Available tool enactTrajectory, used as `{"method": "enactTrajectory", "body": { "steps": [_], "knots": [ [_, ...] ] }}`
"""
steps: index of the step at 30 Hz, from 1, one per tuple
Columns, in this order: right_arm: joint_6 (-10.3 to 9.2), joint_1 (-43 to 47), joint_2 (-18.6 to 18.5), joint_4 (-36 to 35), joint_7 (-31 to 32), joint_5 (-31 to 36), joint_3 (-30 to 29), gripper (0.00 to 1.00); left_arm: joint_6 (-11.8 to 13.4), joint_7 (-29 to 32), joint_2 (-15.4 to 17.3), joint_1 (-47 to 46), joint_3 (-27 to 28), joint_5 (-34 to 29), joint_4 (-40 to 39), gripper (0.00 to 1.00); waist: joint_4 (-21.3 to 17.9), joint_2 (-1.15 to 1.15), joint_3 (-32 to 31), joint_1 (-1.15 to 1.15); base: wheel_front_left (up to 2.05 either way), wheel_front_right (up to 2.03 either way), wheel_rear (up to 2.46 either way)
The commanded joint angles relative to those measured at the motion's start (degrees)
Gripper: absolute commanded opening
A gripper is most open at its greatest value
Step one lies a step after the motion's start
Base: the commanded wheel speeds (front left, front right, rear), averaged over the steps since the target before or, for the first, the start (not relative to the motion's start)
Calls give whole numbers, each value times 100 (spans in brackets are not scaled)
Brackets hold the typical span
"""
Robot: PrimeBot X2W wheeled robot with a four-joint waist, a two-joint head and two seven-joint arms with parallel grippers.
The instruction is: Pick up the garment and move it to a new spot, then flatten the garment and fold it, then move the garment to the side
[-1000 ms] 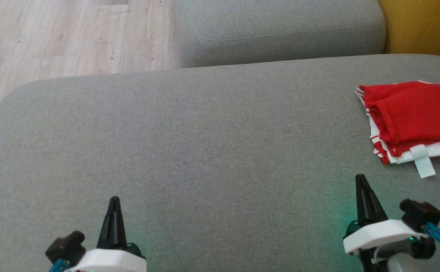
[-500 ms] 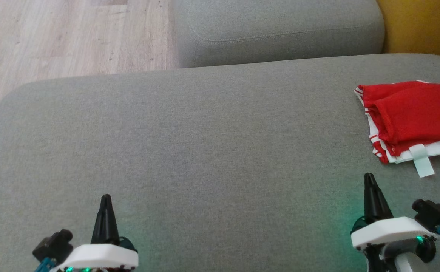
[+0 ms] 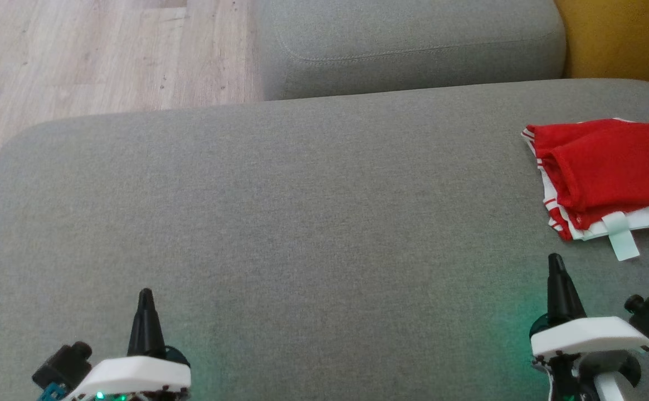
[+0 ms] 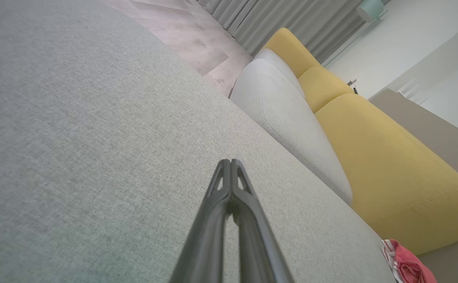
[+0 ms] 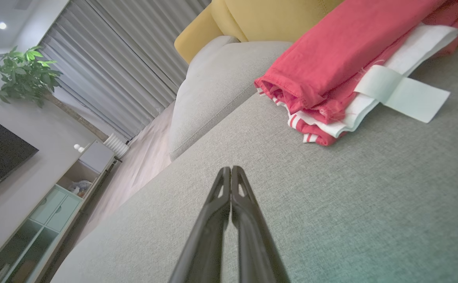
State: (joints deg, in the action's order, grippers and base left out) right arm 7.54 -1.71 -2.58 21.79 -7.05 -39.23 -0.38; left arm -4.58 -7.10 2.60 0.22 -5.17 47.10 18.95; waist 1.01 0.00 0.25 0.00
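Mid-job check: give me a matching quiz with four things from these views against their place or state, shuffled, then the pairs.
1 garment
2 left gripper
3 right gripper
4 floor

A pale wood, upper left in head view
B folded, red and white, at right
C shut, fingers nearest the garment
D shut, fingers far from the garment

Pairs: 1-B, 2-D, 3-C, 4-A

The grey sofa seat (image 3: 302, 211) is matt, coarse woven cloth. The red garment (image 3: 608, 161) is soft cloth with a smooth pale tag (image 3: 620, 239). The floor (image 3: 79, 50) looks like pale wood, possibly laminate.
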Motion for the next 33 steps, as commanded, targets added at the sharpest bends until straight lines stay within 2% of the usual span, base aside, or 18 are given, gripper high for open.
{"method": "enactTrajectory", "body": {
  "steps": [1, 33],
  "knots": [
    [-2, -297, -16, -232, 42, -193, -4, 0, -29, 42, 10, -320, 160, 147, -209, 0, -2, 0, 0, 0, 0, 0, 0],
    [-3, -356, -22, -444, 553, -2175, -243, 0, -131, 554, 17, -445, 552, 1843, -317, 0, -40, 0, -3, 0, 0, 0, 0]
  ]
}}
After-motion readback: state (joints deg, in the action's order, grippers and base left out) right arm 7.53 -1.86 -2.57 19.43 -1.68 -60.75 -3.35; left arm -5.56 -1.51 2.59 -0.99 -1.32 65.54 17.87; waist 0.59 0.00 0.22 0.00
